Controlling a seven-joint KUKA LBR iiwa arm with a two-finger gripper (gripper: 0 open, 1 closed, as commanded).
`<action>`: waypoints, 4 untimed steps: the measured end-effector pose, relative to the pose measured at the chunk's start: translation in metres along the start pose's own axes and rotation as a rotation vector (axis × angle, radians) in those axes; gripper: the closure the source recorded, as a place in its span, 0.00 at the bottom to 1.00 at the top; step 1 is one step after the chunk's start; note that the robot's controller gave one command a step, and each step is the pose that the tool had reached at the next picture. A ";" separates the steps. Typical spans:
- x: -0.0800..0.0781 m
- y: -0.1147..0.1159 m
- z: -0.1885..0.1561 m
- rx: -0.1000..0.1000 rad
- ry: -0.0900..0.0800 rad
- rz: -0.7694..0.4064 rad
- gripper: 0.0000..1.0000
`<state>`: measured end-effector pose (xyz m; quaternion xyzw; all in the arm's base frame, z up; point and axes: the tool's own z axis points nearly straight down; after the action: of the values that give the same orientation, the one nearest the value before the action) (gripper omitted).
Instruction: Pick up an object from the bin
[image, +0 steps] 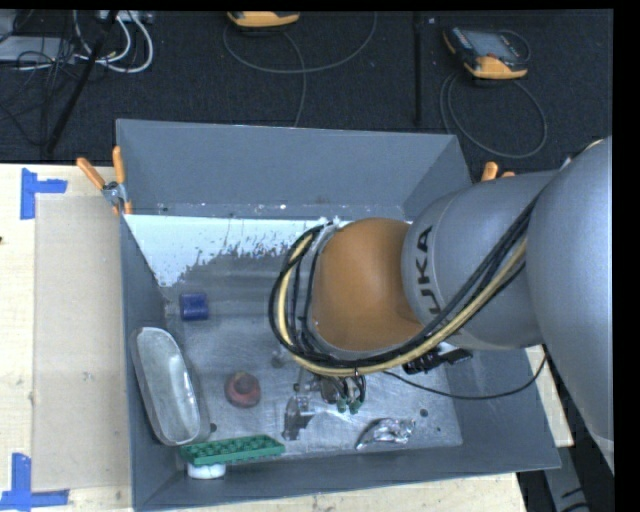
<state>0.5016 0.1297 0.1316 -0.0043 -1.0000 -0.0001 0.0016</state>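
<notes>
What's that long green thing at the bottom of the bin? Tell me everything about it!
The green bar is long, flat and looks like plastic, with a bumpy top and a separate white round thing at one end. It lies flat on the bin floor along the near wall, that end beside the clear plastic tub. Whether they touch is unclear.

Overhead light washes the floor in front of the sloped back wall of the grey bin (215, 245) pale with glare and glints on a clear plastic shell (165, 385); the arm (480, 270) shades the floor beneath it.
</notes>
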 end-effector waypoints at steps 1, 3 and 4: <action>0.020 0.027 0.038 -0.002 -0.023 -0.166 0.00; 0.010 -0.134 0.062 -0.001 -0.005 -0.183 0.00; 0.006 -0.170 0.061 -0.002 -0.006 -0.027 0.00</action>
<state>0.4943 -0.0408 0.0709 0.0094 -1.0000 -0.0009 -0.0012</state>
